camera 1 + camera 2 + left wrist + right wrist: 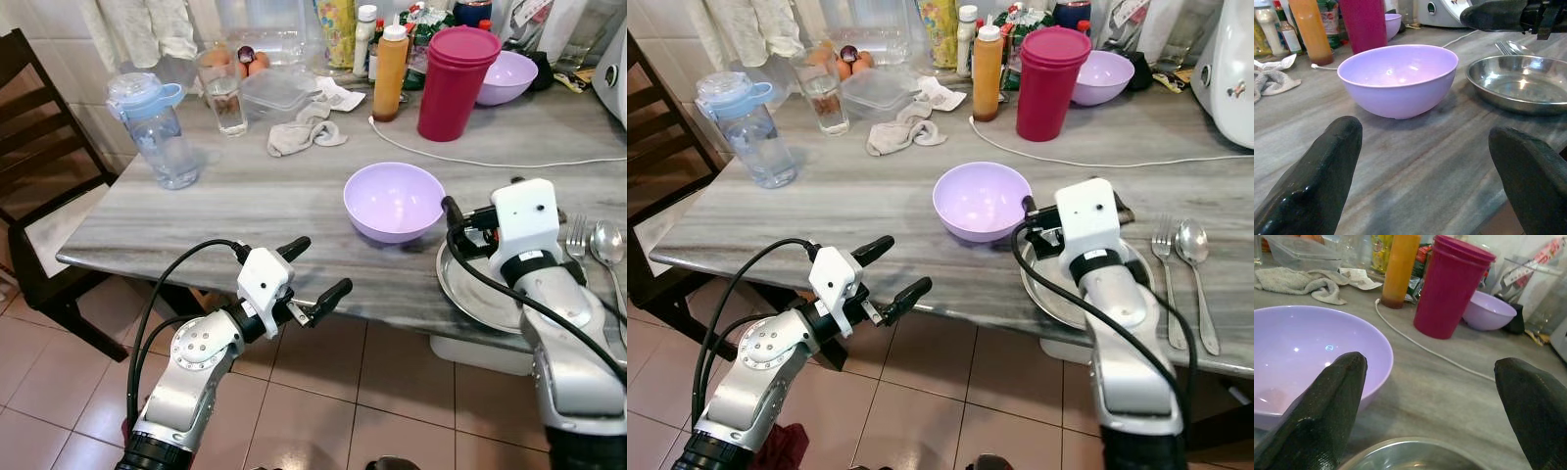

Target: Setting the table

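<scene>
Left gripper (312, 267): nearest item, held off the front edge of the grey wood-grain table (245, 196), black fingers spread wide, holding nothing, aimed toward the bowl.

Right gripper (1435, 406): over the far rim of the shallow round stainless-steel plate (1520, 83), fingers likewise spread and empty, just beside the bowl.

Lilac round plastic bowl (394, 200): upright and empty near the front middle of the table, just left of the steel plate (whether rim touches rim cannot be told). Smooth, glossy, thin-walled; probably light and stiff, unlikely to break, but slick and apt to skid or tip if pushed. Best hold is judged to be a pinch across the rim, one finger inside and one outside.

Steel fork (576, 238) and steel spoon (607, 245): side by side, right of the plate.

Far side: tall magenta plastic tumbler (456, 83), orange squeeze bottle (390, 73), second lilac bowl (507, 76), white cable (490, 160), crumpled grey cloth (304, 135), clear blue-lidded water bottle (157, 132).
</scene>
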Available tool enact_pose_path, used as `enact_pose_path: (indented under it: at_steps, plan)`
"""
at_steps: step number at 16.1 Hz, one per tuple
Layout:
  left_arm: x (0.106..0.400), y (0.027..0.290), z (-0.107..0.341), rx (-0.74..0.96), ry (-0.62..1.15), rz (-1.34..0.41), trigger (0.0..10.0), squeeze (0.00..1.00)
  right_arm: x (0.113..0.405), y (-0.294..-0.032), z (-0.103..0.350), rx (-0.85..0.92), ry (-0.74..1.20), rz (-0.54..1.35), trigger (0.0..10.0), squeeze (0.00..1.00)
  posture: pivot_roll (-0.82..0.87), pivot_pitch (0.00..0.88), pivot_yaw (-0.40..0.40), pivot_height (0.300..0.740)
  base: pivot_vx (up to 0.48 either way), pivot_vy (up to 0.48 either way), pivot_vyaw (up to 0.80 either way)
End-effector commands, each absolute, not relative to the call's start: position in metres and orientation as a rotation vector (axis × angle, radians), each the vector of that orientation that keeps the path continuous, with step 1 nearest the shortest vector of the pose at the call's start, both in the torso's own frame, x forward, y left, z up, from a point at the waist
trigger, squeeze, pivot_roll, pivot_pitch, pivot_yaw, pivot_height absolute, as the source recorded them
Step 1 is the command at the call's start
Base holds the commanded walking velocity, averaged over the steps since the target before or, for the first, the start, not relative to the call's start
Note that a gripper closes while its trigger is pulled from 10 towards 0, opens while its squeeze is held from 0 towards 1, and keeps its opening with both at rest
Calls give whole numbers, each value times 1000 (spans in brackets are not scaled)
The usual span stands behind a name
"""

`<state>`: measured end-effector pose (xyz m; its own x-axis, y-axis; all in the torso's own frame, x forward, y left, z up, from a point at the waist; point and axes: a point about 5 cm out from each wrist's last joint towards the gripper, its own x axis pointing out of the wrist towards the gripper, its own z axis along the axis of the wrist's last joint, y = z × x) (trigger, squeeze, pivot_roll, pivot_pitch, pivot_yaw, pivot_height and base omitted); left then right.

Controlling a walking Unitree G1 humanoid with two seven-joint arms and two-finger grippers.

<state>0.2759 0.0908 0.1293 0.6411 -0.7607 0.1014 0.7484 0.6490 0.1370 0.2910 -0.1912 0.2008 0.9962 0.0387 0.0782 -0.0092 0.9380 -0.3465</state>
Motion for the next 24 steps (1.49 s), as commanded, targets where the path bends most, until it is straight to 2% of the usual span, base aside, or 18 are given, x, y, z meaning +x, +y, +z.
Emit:
enact_pose_path:
  at_steps: [1, 8, 12, 24]
  plan:
    - [276, 92, 130, 84, -149, -874, 10000, 0, 287, -192, 203, -349, -83, 1, 10000, 1000, -311, 138, 90, 740, 0, 0, 0]
    - [273, 100, 136, 57, -161, -931, 10000, 0, 277, -198, 168, -249, 97, -143, 10000, 1000, -300, 145, 72, 740, 0, 0, 0]
    - [273, 101, 136, 56, -151, -933, 10000, 0, 279, -201, 161, -173, 165, -146, 10000, 1000, -301, 146, 76, 740, 0, 0, 0]
    - [273, 100, 134, 54, -149, -913, 10000, 0, 293, -202, 149, -103, 240, -122, 10000, 1000, -288, 140, 60, 740, 0, 0, 0]
